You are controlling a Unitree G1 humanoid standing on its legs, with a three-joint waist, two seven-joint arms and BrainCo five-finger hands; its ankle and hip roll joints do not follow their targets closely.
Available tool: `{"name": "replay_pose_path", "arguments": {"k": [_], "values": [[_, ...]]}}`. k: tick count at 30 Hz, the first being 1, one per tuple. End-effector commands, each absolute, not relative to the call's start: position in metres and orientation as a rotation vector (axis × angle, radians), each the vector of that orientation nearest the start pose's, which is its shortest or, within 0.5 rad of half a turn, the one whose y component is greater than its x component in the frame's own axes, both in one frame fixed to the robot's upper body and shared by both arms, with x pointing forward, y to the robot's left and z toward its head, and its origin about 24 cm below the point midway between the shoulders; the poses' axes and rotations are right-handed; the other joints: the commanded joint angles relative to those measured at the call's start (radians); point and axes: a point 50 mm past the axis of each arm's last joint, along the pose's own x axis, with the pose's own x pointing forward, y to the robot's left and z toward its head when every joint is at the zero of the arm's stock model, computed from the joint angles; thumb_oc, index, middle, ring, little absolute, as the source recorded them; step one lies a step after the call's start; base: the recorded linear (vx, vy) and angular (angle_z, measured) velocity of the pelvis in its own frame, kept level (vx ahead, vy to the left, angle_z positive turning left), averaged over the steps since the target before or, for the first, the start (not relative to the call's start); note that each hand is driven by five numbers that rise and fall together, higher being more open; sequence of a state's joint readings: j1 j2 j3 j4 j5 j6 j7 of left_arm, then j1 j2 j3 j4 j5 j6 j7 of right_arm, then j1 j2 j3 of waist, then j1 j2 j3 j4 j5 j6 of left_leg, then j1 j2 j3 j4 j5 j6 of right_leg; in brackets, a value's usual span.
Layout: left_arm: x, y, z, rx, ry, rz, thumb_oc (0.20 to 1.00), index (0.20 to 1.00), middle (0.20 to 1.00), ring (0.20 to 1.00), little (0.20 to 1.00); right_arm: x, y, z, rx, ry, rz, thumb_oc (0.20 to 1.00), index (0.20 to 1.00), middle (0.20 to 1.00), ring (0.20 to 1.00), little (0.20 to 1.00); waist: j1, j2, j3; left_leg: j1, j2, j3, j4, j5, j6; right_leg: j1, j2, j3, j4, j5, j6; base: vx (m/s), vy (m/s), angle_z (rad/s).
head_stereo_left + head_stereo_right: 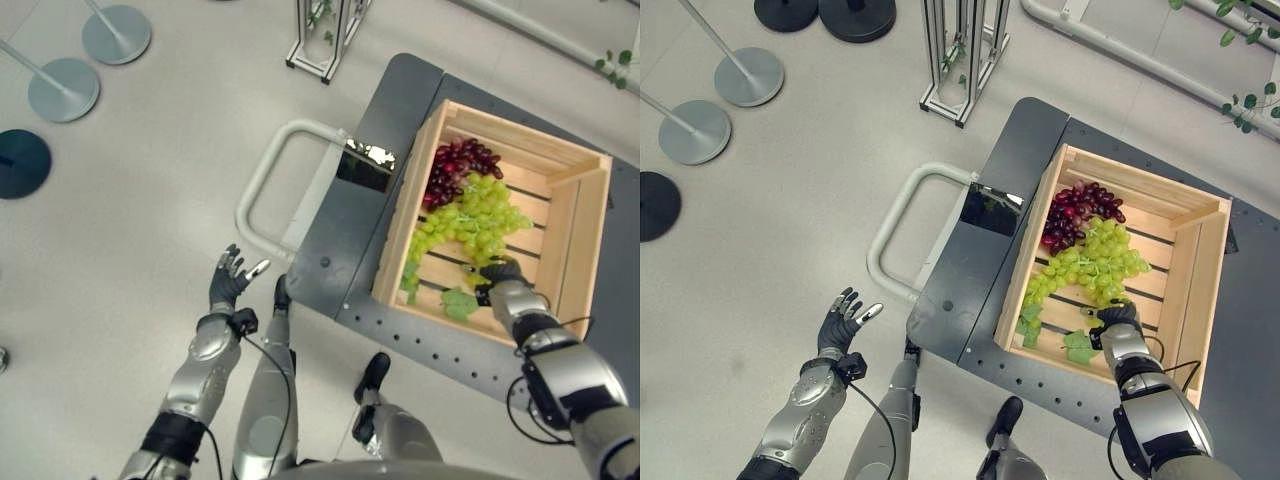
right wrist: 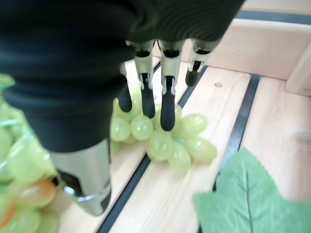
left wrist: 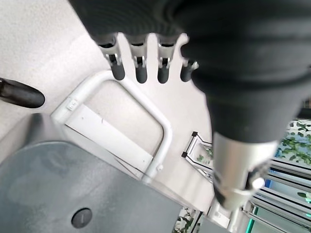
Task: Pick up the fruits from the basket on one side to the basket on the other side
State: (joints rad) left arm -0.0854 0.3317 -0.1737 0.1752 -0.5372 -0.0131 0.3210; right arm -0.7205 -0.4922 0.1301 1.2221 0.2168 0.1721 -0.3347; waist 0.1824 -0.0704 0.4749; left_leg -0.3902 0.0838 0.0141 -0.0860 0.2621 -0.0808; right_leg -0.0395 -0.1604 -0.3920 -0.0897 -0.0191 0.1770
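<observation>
Reaching step, looks like: right hand (image 1: 1116, 318) down in the wooden crate (image 1: 1200, 300), straight fingers (image 2: 167, 107) touching green grapes (image 1: 1090, 265), nothing gripped. Red grapes (image 1: 1078, 212) at the crate's 11 o'clock. Left hand (image 1: 842, 322) idle, spread wide. Next up, probably: curl round that bunch.

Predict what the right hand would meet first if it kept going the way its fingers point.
Most likely the green grapes: the right hand reaches into the crate, fingertips just at that bunch. Whether they touch is unclear.
</observation>
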Motion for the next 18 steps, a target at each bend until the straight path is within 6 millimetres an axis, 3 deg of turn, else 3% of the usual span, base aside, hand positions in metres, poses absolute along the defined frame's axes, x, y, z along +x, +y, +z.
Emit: {"name": "replay_pose_path", "arguments": {"k": [1, 8, 18], "values": [[0.271, 0.183, 0.051, -0.223, 0.023, 0.154, 1.0, 1.0, 1.0, 1.0, 1.0, 0.355, -0.299, 0.064, -0.345, 0.438, -0.555, 1.0, 1.0, 1.0, 1.0, 1.0, 0.023, -0.011, 0.024, 0.08, -0.002, 0.009, 0.01, -0.129, -0.009, -0.121, -0.073, 0.052, 0.017, 0.123, 0.032, 0.03, 0.003, 0.03], [0.271, 0.186, 0.051, -0.223, 0.024, 0.166, 1.0, 1.0, 1.0, 1.0, 1.0, 0.344, -0.308, 0.056, -0.32, 0.424, -0.593, 1.0, 1.0, 1.0, 1.0, 1.0, 0.002, -0.036, 0.021, 0.083, -0.004, 0.014, 0.009, -0.137, -0.004, -0.128, -0.075, 0.064, 0.021, 0.122, 0.032, 0.0, 0.0, 0.0], [0.271, 0.18, 0.053, -0.23, 0.015, 0.134, 1.0, 1.0, 1.0, 1.0, 1.0, 0.358, -0.304, 0.075, -0.38, 0.397, -0.562, 1.0, 1.0, 1.0, 1.0, 1.0, 0.005, -0.014, 0.038, 0.07, -0.012, 0.012, 0.011, -0.133, 0.001, -0.149, -0.077, 0.075, 0.027, 0.124, 0.029, 0.0, 0.0, 0.0]]}}
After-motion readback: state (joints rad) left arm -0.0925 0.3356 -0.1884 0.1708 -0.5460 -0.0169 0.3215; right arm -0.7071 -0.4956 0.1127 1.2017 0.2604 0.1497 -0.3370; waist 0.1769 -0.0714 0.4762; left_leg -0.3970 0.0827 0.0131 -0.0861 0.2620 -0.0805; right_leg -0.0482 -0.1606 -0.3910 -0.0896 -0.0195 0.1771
